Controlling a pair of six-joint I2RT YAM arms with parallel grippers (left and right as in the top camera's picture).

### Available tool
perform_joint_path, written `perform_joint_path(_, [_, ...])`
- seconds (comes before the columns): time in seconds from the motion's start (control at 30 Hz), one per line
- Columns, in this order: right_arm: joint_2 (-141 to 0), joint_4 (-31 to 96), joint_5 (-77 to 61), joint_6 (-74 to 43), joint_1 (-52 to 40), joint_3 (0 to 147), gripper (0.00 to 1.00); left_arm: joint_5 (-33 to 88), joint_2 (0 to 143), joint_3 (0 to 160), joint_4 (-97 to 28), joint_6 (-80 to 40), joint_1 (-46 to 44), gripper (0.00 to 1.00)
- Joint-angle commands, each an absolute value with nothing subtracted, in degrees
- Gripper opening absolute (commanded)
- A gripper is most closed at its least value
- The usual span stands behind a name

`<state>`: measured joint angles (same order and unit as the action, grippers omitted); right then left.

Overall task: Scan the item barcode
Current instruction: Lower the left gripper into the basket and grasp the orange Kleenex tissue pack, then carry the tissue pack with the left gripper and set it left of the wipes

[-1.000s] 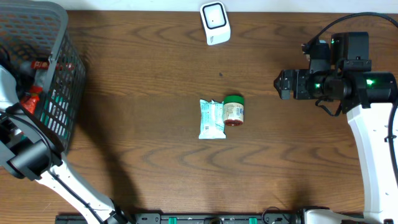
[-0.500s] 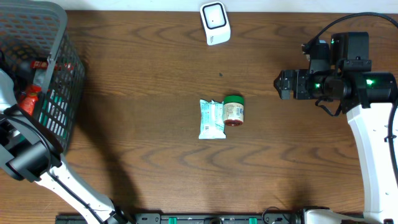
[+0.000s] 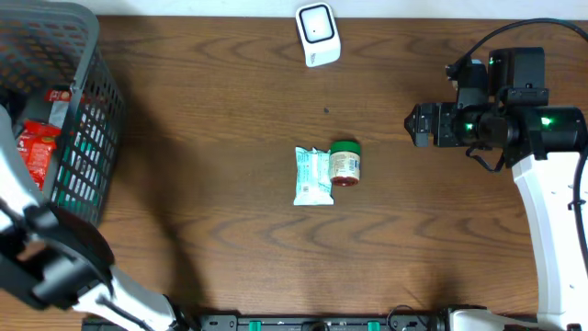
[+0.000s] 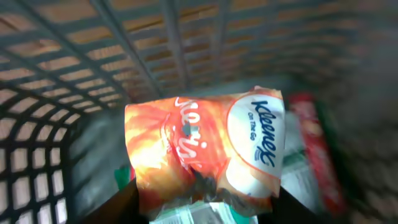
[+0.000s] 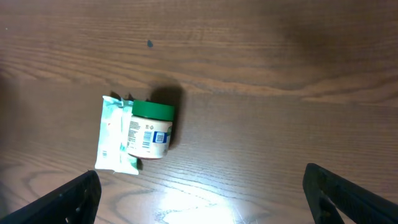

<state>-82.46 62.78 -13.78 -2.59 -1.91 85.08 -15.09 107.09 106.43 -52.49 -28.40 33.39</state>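
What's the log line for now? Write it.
left gripper: shut on tissues, in basket | right gripper: open, empty | jar: against pouch, mid-table | scanner: far edge

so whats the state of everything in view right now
grey plastic mesh basket, upright, packets inside
orange kleenex tissue pack, inside the basket, gripped
left tool, closed on the tissue pack
right tool, open, empty
pale teal wipes packet, lying flat
green-lidded jar, on its side, lid on, touching the wipes packet
white scanner, lying untouched, apart from both items
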Motion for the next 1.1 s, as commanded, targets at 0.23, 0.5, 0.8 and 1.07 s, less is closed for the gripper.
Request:
perform_joint_path(0.23, [-82.5,62.8,-14.4,-3.2,-1.5,85.7,0.99,2.0,88.4,106.5,-62.8,-27.7,19.1,0.54])
perform_joint_path(0.5, [-82.5,62.8,-14.4,-3.2,-1.5,85.7,0.99,3.0,89.1,103.5,-72.9,-27.7,-0.3,0.54])
perform_joint_path(0.8, [-82.5,62.8,-14.4,-3.1,-1.5,85.7,0.99,3.0,95.2,84.7,-64.6,-28.4,-18.3,0.54])
perform_joint_path(1.07, [-82.5,62.8,-14.4,-3.1,-1.5,85.7,0.99,3.0,102.6,78.6,-55.7,-28.8,-25.1,0.61])
